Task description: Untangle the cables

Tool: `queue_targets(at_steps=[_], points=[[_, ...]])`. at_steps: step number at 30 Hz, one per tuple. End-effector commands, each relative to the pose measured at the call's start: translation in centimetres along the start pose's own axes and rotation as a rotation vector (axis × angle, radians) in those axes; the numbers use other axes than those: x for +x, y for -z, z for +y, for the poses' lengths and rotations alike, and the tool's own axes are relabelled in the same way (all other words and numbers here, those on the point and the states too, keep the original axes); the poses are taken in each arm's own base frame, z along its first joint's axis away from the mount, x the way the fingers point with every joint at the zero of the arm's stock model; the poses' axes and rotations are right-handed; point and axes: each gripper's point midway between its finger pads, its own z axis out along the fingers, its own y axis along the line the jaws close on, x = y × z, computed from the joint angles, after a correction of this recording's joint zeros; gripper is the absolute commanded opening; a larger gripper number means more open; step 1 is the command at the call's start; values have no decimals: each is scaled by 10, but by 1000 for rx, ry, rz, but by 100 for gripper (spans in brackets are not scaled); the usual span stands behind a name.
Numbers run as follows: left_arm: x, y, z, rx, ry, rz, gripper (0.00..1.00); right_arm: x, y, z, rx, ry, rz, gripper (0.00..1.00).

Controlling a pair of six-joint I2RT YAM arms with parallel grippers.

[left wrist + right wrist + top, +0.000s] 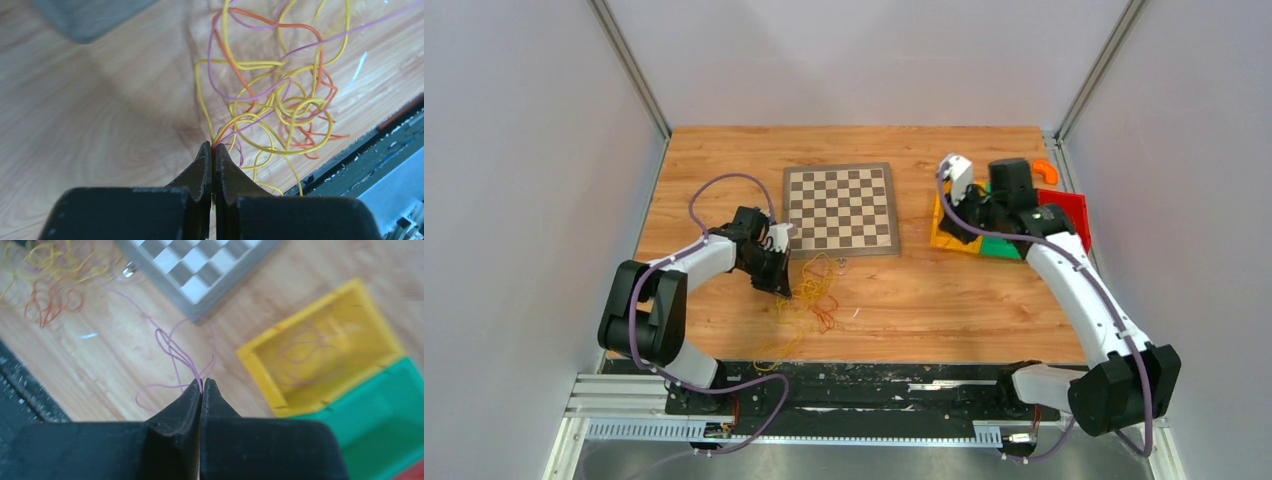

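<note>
On table [944, 320] just in front of chessboard [841, 208]: one tangle of cables [809, 295], yellow, orange, red. Purple strands only showing in wrist views. Closed tight on several tangle strands: left gripper [212, 150]. Closed tight on one purple strand [170, 347]: right gripper [201, 385]. Three bins: yellow bin [260, 365] with purple loops inside, green bin [390, 425], red bin [1066, 208].

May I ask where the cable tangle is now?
In the top view, the cables lie left of centre, below the chessboard, pinched by the left gripper.

Cables [295, 107] run off top edge; chessboard [200, 265] cut at top; green bin [385, 420] cropped right.
</note>
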Motion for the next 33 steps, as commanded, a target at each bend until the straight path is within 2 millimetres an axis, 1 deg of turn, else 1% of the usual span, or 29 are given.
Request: queue_targets(at_steps=[1, 4, 6, 10, 12, 14, 17, 20, 23, 30, 33], points=[[-15, 15, 14, -66, -14, -33, 0, -50, 58, -38, 134, 40, -138, 0], [-14, 14, 19, -81, -3, -15, 0, -80, 93, -63, 221, 44, -218, 0], [-14, 14, 21, -89, 0, -11, 0, -95, 113, -79, 270, 40, -262, 0], [-15, 16, 24, -101, 4, -14, 0, -116, 150, -115, 380, 24, -322, 0], [-15, 17, 23, -94, 7, -19, 0, -124, 164, -128, 402, 8, -351, 0], [-15, 17, 23, -86, 8, -19, 0, -130, 166, -134, 410, -2, -364, 0], [-15, 17, 21, -77, 10, -17, 0, -129, 160, -140, 409, -48, -372, 0], [-15, 17, 19, -67, 10, -18, 0, -122, 147, -140, 376, -98, -379, 0], [-16, 18, 18, -58, -17, -25, 0, -107, 129, -142, 348, -154, -354, 0], [-16, 19, 14, -43, -19, -31, 0, -55, 78, -156, 334, -255, -261, 0], [-16, 18, 15, -43, -18, -29, 0, -41, 58, -159, 325, -286, -241, 0]])
